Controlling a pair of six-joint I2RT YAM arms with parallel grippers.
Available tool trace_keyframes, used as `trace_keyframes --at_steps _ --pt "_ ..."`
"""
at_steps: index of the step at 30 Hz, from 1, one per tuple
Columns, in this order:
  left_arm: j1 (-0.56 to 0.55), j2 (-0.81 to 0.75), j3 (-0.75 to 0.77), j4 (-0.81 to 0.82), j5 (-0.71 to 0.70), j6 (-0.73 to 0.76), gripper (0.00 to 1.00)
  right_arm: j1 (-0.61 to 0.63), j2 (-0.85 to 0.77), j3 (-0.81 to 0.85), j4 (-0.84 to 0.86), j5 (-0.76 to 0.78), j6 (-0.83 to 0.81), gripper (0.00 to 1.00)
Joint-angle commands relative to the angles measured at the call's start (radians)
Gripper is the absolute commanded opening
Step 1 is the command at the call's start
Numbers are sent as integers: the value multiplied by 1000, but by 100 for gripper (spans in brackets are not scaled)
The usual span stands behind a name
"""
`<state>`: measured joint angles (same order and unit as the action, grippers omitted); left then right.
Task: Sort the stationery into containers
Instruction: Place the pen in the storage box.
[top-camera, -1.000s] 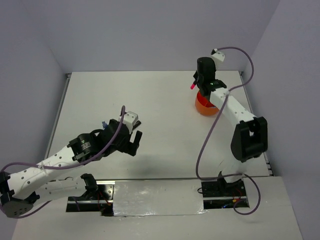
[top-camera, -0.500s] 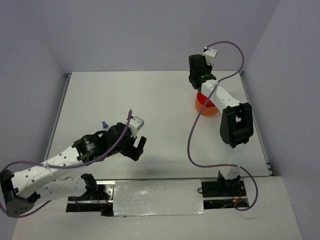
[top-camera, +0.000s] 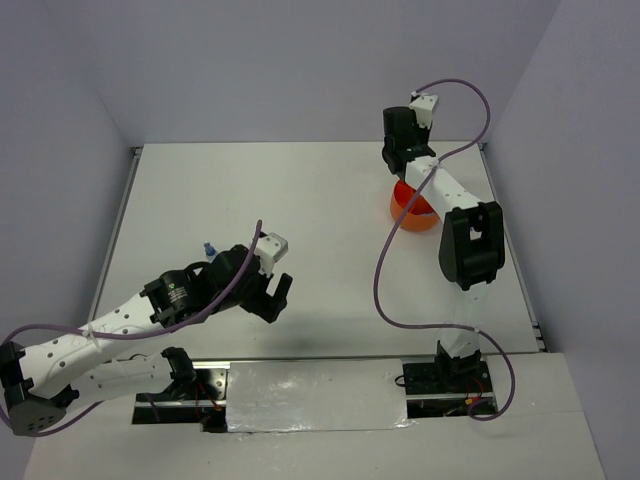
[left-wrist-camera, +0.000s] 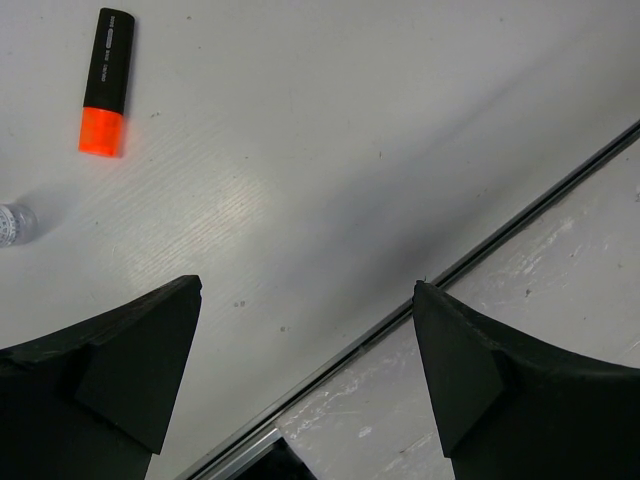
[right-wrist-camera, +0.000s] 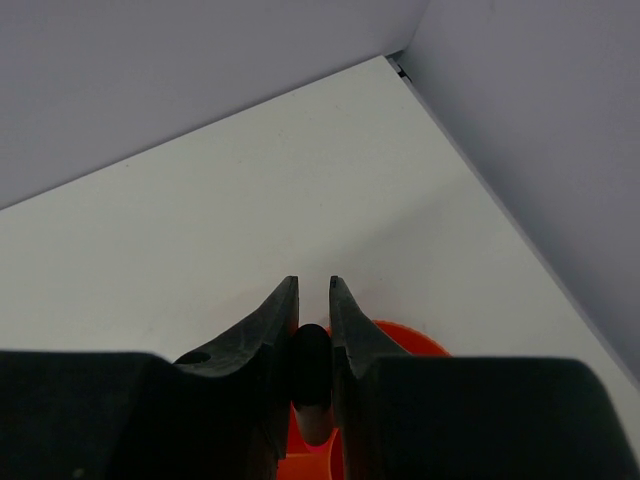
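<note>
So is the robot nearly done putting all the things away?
Not yet. Done: can't tell, because the inside of the orange tub is mostly hidden. In hand: the right fingers pinch a black piece just above the tub. Left: an orange-tipped highlighter and a tiny blue-capped bottle lie on the table. The left fingers are open nearby, holding nothing.

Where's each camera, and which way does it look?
Top external: above and behind, looking down at the table; left arm, right arm show.
Left wrist: rides its arm, facing down at an orange-tipped highlighter; open fingers show.
Right wrist: rides its arm, facing over the orange tub; fingers pinch a black highlighter.
Shared: top and right wrist show the tub.
</note>
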<state>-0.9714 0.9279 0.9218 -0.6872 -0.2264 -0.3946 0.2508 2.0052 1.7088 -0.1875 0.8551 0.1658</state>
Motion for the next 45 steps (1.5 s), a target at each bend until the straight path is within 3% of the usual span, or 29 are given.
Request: trace_keyframes --at_steps 1,8,14,17,23,25,28,32,35,39,41,45 --pt "-4 5 2 28 16 16 99 -19 9 52 33 15 -12 10" --pt "-4 -14 -1 32 19 16 99 -22 18 39 22 -25 18 11" --pt "-6 -23 -1 32 19 16 99 -22 17 12 19 -45 40 22" --pt "-4 -24 -1 32 18 16 99 -22 7 3 22 -53 44 36" --pt "-4 -29 0 29 9 11 99 -21 -14 -12 23 -60 49 37" --pt "-4 -32 3 20 -13 4 99 -21 -28 -9 10 -76 60 48" --pt "0 -28 12 3 -91 -19 99 -4 -69 -27 16 -90 58 56" --pt "43 -8 20 -8 -140 -41 99 51 -215 -58 57 -116 23 76" --pt "137 12 22 6 -125 -33 99 100 -323 -63 8 -160 41 88" --pt "273 67 -12 75 -45 -4 99 166 -488 -136 -50 -260 67 93" --pt "298 147 3 74 -5 -3 99 198 -598 -221 -72 -348 87 94" --pt "310 290 107 40 -60 -23 99 223 -788 -439 -79 -533 124 96"
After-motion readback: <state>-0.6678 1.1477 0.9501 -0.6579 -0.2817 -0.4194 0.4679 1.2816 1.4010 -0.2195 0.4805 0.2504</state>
